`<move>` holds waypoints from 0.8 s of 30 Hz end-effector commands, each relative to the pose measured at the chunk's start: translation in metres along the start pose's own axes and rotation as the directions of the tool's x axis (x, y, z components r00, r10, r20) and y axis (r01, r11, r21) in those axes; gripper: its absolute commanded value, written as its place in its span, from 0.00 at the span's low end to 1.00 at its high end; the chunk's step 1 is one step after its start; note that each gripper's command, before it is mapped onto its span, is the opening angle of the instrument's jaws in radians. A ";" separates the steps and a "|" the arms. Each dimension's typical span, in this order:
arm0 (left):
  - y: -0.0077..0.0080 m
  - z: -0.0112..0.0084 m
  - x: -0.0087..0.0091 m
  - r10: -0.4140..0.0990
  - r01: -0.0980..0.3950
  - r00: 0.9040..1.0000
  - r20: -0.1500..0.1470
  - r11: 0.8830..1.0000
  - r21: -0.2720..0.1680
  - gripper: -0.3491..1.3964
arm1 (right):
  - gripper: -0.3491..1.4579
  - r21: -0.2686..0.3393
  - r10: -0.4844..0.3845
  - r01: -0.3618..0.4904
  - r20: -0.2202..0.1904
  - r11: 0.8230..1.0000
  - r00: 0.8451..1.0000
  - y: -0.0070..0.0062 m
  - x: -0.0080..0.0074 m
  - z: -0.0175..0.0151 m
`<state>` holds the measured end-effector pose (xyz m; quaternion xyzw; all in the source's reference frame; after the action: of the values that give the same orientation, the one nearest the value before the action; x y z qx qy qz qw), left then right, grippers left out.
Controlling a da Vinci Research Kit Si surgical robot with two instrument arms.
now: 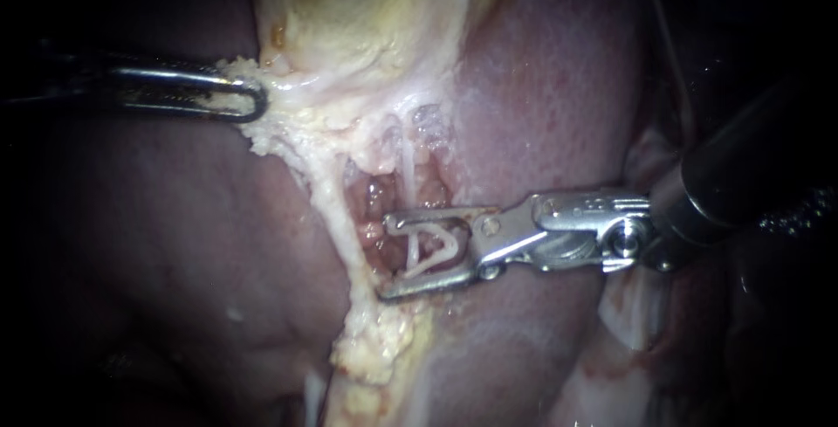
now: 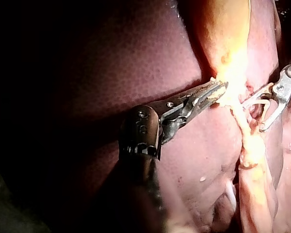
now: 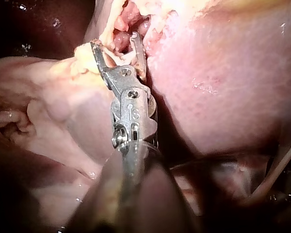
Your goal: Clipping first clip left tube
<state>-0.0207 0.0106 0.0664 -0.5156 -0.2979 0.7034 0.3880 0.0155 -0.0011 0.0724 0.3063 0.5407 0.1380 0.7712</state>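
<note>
In the endoscope view my left instrument (image 1: 249, 99) has its jaws closed on the fatty edge (image 1: 262, 139) below the gallbladder (image 1: 367, 17). My right instrument (image 1: 390, 255) holds an open clip (image 1: 434, 251) in wide-spread jaws in front of the thin pale tube (image 1: 407, 174). The left wrist view shows the same grip on the fat. In the right wrist view the jaw tips do not yet appear to reach past the left tube, so I judge it too early for a square, untwisted squeeze.

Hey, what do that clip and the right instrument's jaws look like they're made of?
The clip, held between the jaws: probably plastic, white, matte and faintly translucent, with no metallic glint. The right instrument: its jaws look like bare polished steel or similar metal, silver-grey with bright highlights and visible pivot pins.
</note>
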 end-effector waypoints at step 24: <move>0.0000 0.0002 0.0000 0.000 0.000 1.000 -0.001 1.000 0.002 0.00 | 0.46 0.107 0.047 -0.039 -0.077 0.993 0.996 -0.0002 0.0022 0.0074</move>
<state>-0.0209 0.0106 0.0665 -0.5155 -0.2973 0.7036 0.3885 0.0235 -0.0024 0.0723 0.3537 0.5711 0.1404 0.7273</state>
